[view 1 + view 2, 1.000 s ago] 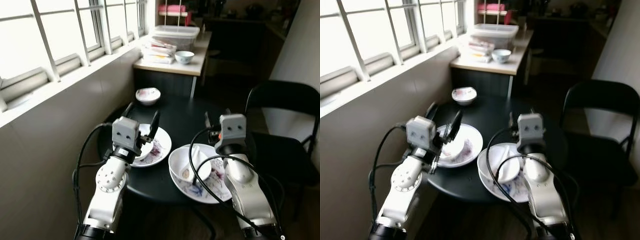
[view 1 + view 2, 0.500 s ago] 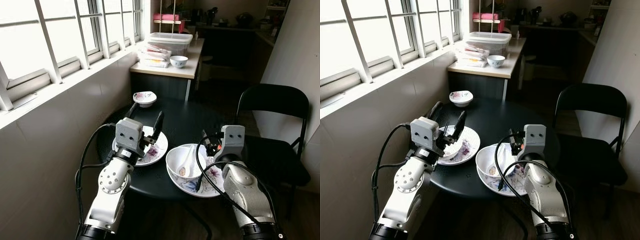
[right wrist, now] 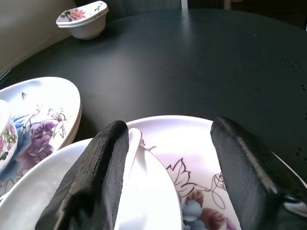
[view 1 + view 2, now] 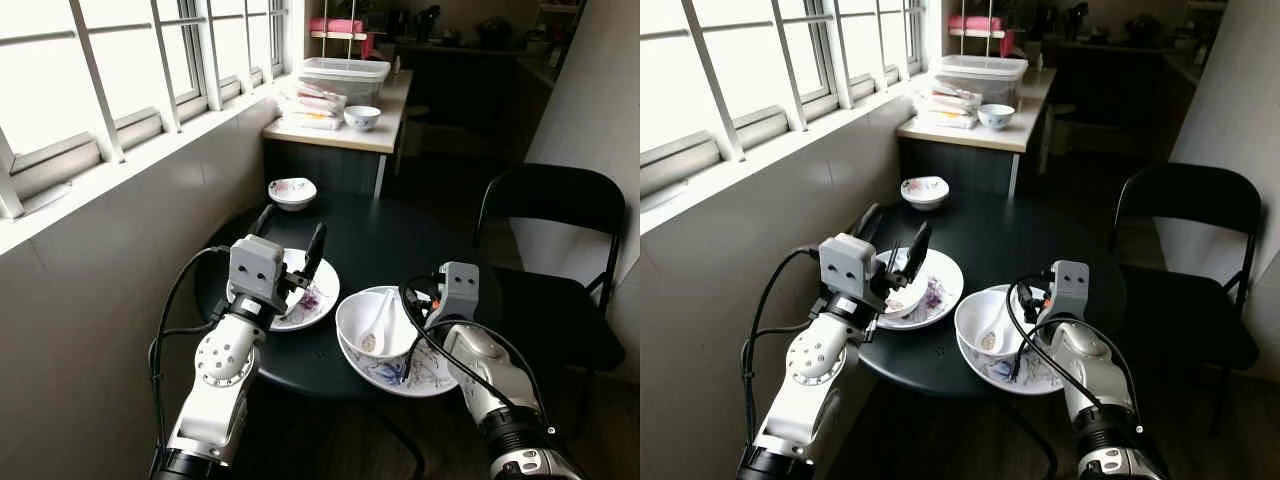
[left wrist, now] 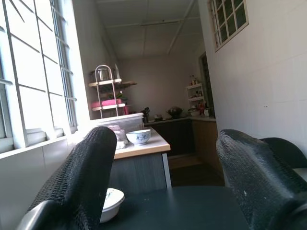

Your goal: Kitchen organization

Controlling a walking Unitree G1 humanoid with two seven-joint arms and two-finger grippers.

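On the round black table [image 4: 390,240], a white bowl [image 4: 375,325] holding a white spoon [image 4: 380,318] sits on a flowered plate [image 4: 425,372]. My right gripper [image 3: 170,160] is open, low over that bowl's far rim, with the spoon handle [image 3: 132,151] beside one finger. My left gripper [image 4: 292,226] is open, hovering above a second flowered plate [image 4: 322,293] that carries a small bowl [image 4: 906,298]. A third small flowered bowl [image 4: 293,190] stands at the table's far edge.
A black folding chair [image 4: 555,200] stands right of the table. Beyond it is a counter [image 4: 380,135] with a plastic tub [image 4: 350,72], stacked packets and a blue-patterned bowl [image 4: 362,116]. A tiled wall and window run along the left.
My right arm has dropped lower and drawn back, bringing its fingers down near the white bowl. The left gripper stays over its plate. The camera view has shifted.
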